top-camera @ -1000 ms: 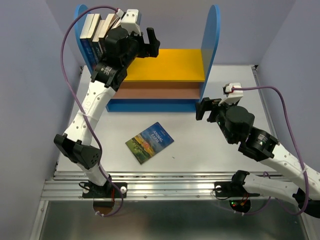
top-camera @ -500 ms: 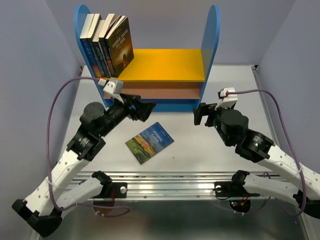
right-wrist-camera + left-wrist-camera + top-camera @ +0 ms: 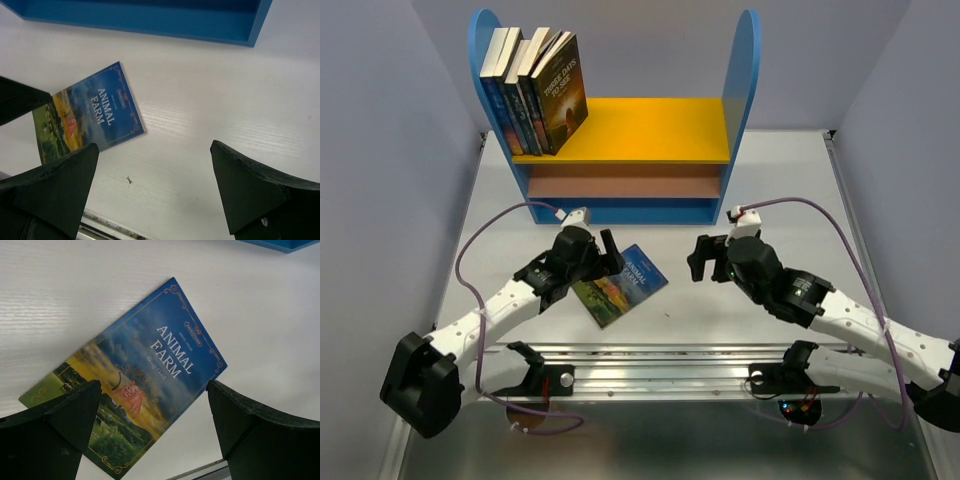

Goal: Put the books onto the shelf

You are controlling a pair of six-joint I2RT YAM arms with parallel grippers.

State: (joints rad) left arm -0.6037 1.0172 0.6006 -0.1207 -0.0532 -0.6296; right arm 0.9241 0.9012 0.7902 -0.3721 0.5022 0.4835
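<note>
Several books (image 3: 535,90) stand leaning at the left end of the shelf's yellow upper board (image 3: 650,128), against its blue side panel. One more book, Animal Farm (image 3: 620,285), lies flat and face up on the white table in front of the shelf. My left gripper (image 3: 598,255) hovers low over that book's left part, open; in the left wrist view the cover (image 3: 150,365) fills the gap between the jaws (image 3: 154,390). My right gripper (image 3: 703,258) is open to the right of the book, over bare table (image 3: 155,150), with the book (image 3: 90,120) off to its left.
The shelf's blue base (image 3: 150,20) stands just beyond both grippers. A metal rail (image 3: 650,360) runs along the table's near edge. Purple cables loop off both wrists. Walls close in the left and right sides of the table.
My left arm swung down from the books on the shelf to the table and now hangs over the Animal Farm book. My right gripper moved left and nearer, toward that book.
</note>
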